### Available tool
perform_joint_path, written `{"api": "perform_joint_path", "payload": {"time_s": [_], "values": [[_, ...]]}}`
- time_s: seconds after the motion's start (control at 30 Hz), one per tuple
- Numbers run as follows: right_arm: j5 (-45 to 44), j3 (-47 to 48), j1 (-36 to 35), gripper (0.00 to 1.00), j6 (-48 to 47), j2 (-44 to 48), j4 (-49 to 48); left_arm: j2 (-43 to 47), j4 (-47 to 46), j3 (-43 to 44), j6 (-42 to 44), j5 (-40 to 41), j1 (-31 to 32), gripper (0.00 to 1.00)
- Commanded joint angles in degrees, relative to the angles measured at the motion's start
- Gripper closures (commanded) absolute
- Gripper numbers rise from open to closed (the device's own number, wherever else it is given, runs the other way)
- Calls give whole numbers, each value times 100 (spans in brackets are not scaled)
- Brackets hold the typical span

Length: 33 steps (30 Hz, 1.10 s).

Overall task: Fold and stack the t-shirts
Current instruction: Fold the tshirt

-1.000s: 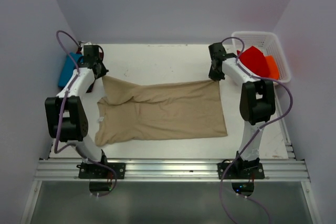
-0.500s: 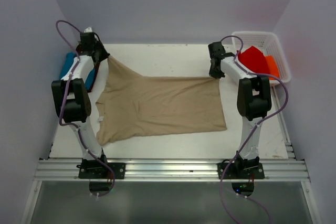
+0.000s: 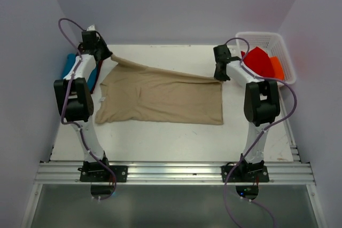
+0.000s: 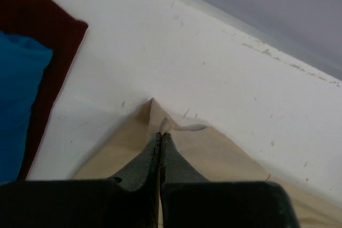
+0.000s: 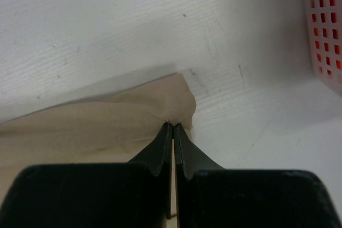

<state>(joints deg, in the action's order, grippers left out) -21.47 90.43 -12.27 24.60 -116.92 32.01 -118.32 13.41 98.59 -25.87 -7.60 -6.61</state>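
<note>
A tan t-shirt [image 3: 160, 97] lies spread across the middle of the table, its far edge lifted and stretched between both arms. My left gripper [image 3: 109, 57] is shut on the shirt's far-left corner [image 4: 155, 116], pinched between the closed fingers. My right gripper [image 3: 218, 77] is shut on the far-right corner [image 5: 176, 105]. At the table's far left a bright blue t-shirt [image 4: 18, 105] lies folded on a dark maroon t-shirt [image 4: 51, 30]; from above they show as a blue patch [image 3: 69, 68] behind the left arm.
A white plastic basket [image 3: 282, 52] at the far right holds red and orange cloth [image 3: 259, 61]; its slotted wall [image 5: 326, 25] is close to the right gripper. White walls close in the back and sides. An aluminium rail [image 3: 171, 172] runs along the near edge.
The left gripper rose and moved toward the far-left corner, pulling the tan shirt's corner with it. The far edge went taut and the near part of the shirt slid away from the front.
</note>
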Motion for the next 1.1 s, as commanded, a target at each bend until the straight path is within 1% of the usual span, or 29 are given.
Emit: {"api": "perform_joint_path", "payload": {"time_s": [0.0, 0.1, 0.2, 0.27, 0.33, 0.43, 0.57, 0.77, 1.07], "values": [[-32, -324, 50, 100, 27, 635, -195, 494, 144, -506, 117, 398, -68, 100], [-6, -745, 58, 100, 89, 1004, -318, 819, 145, -1024, 152, 733, -60, 100], [82, -1158, 50, 100, 115, 1347, -423, 1179, 153, -1621, 205, 1303, -68, 100], [187, -1422, 50, 100, 150, 1558, -476, 1433, 162, -1798, 222, 1620, -68, 100], [257, -1624, 50, 100, 194, 1690, -459, 1609, 363, -1922, 240, 1944, -68, 100], [354, -1879, 41, 100, 212, 1813, -476, 1812, 531, -2141, 258, 2252, -77, 100], [442, -2178, -12, 100, 265, 2033, -511, 2032, 689, -2309, 240, 2315, -77, 100], [530, -2644, -117, 100, 282, 2200, -626, 1927, 1110, -2511, 196, 2412, -77, 100], [618, -3102, -223, 100, 300, 2358, -740, 1857, 1242, -2660, 135, 2438, -77, 100]]}}
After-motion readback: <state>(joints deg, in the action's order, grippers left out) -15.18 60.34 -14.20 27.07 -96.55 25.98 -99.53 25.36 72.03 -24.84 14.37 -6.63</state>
